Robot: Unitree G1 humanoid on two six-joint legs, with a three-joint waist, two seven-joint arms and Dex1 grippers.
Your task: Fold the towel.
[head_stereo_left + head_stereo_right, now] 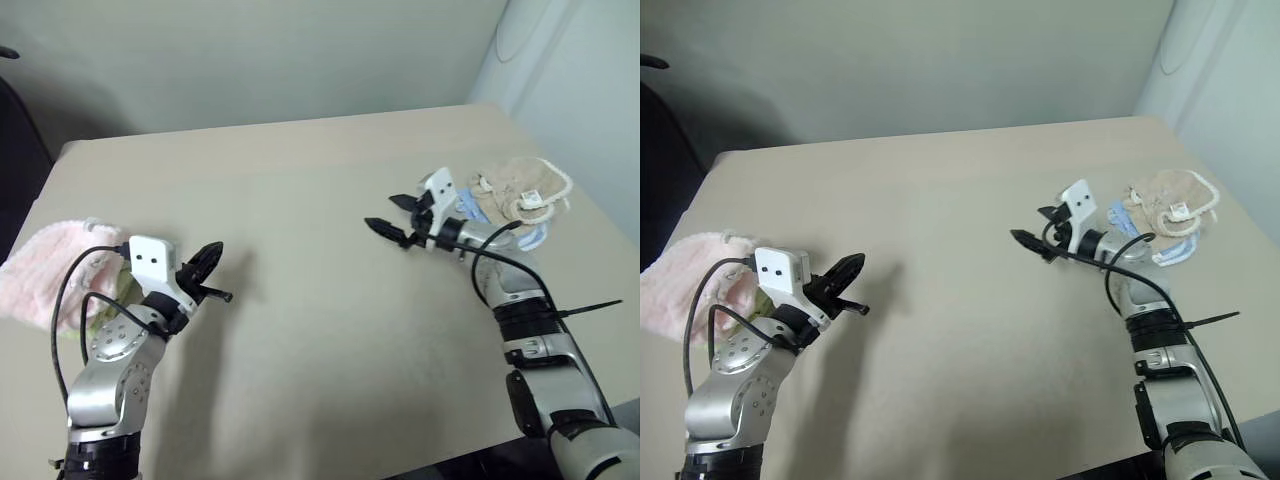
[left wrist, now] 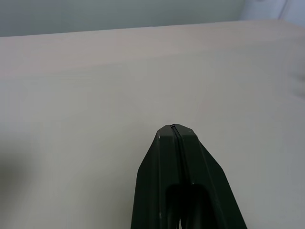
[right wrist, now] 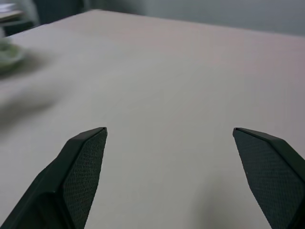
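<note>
Beige table (image 1: 330, 180): crumpled tan terry towel (image 1: 522, 187) with white corded edging at its far right edge, atop a light blue cloth (image 1: 530, 238). Left gripper (image 1: 212, 272), fingers closed and empty, above the table's near left; right gripper (image 1: 392, 216), fingers spread and empty, just left of the towel.

No readable text, brand, number or sign anywhere. Small white tag on the towel (image 1: 528, 192): too small to make out any lettering. Nothing printed on the counter (image 1: 320, 200) around that towel.
</note>
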